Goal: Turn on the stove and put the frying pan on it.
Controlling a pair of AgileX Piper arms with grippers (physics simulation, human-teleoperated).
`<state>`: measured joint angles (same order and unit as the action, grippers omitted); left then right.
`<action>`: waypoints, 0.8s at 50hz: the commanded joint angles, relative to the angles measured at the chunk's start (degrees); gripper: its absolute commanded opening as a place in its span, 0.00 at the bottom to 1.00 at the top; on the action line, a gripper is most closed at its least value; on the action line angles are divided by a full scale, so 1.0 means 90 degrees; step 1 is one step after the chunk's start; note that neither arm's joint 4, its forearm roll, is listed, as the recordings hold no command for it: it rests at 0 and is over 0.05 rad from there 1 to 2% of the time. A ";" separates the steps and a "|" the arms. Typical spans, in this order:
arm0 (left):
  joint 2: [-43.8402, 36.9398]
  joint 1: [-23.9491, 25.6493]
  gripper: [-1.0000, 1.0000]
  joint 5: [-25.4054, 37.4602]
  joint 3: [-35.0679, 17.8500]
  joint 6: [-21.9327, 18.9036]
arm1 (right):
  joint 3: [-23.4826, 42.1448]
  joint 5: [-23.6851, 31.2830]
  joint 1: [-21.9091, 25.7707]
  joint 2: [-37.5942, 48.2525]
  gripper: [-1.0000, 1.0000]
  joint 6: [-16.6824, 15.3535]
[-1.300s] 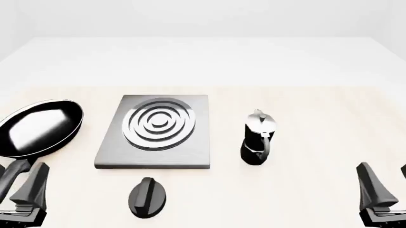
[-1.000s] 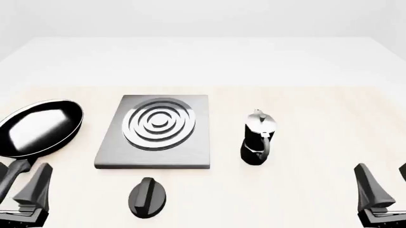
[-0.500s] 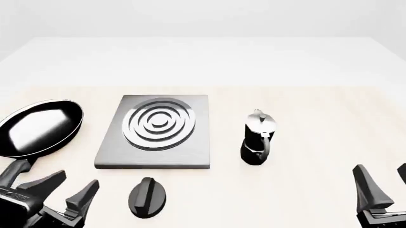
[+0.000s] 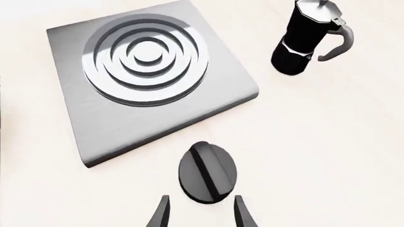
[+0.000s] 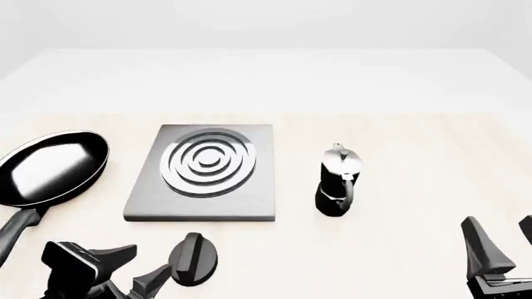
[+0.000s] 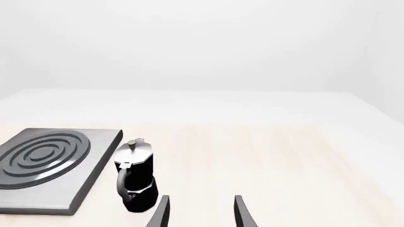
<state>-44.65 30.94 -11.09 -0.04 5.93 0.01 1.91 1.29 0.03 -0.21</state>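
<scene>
The grey square stove (image 5: 202, 172) with silver burner rings lies mid-table; it also shows in the left wrist view (image 4: 142, 75) and the right wrist view (image 6: 47, 163). The black frying pan (image 5: 50, 168) rests left of the stove, its handle (image 5: 19, 227) pointing toward me. The small black oval knob (image 5: 194, 258) sits in front of the stove. My left gripper (image 5: 143, 265) is open, just left of the knob; in its wrist view the knob (image 4: 207, 172) lies just ahead of the open fingertips (image 4: 162, 213). My right gripper (image 5: 500, 243) is open and empty at the front right.
A black-and-silver moka pot (image 5: 338, 181) stands right of the stove, also seen in the left wrist view (image 4: 309, 38) and the right wrist view (image 6: 135, 176). The table's far edge meets a white backdrop.
</scene>
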 commanded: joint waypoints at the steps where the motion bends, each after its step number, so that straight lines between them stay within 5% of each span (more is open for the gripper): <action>1: -0.0875 0.0540 1.00 -0.0561 -0.0002 0.0247 | -0.0001 0.0026 0.0020 -0.0001 1.00 0.0016; 30: -0.4669 0.0858 1.00 -0.4101 0.0004 0.0547 | -0.0001 0.0045 -0.0004 -0.0001 1.00 0.0034; 40: -0.5234 0.0860 1.00 -0.4598 0.0003 0.0587 | 0.0000 0.0040 -0.0018 0.0000 1.00 0.0039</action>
<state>-84.68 38.43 -46.06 -0.01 10.81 0.01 2.26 1.25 0.02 0.08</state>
